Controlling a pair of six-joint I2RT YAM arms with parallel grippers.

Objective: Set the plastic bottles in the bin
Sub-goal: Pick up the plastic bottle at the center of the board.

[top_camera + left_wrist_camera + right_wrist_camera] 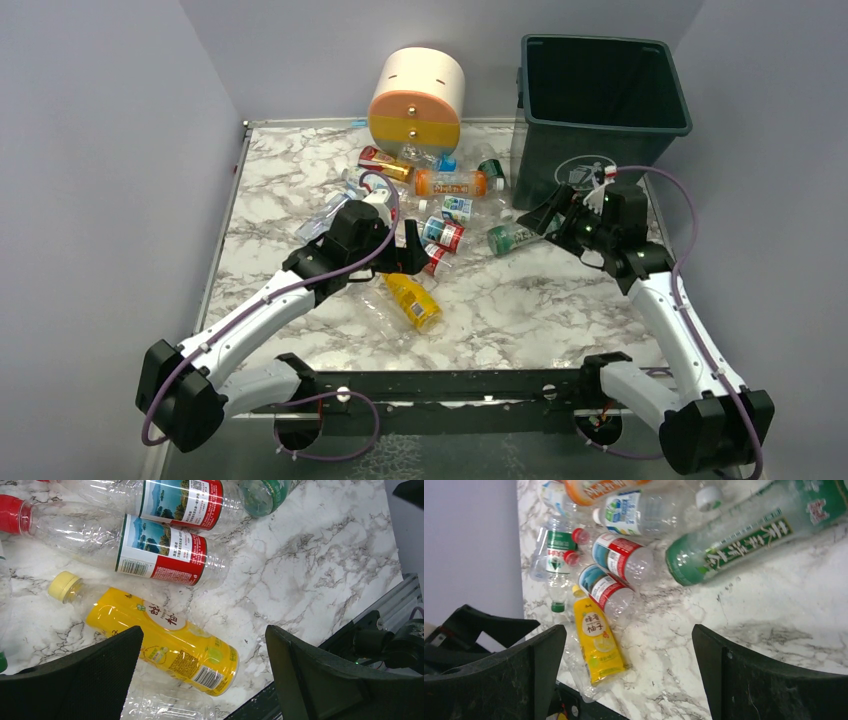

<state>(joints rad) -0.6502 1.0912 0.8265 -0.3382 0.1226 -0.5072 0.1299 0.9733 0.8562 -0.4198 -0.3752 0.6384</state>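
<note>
You are working over a marbled desk (560,310), and the dark green bin (540,150) is standing upright at its far right corner, mouth facing up. The round drawer unit (417,95) is sitting at the far edge, left of the bin. Your left gripper (404,238) is hanging over the heap with its jaws spread wide, gripping nothing. Your right gripper (548,215) is gaping just as wide near the bin's front wall. The plastic bottles (440,215) are lying on their sides in a loose heap mid-desk, between the drawer unit and the arms. A green-labelled bottle (512,237) is lying just beside the right gripper, and a yellow bottle (413,301) is lying nearest you, under the left gripper.
</note>
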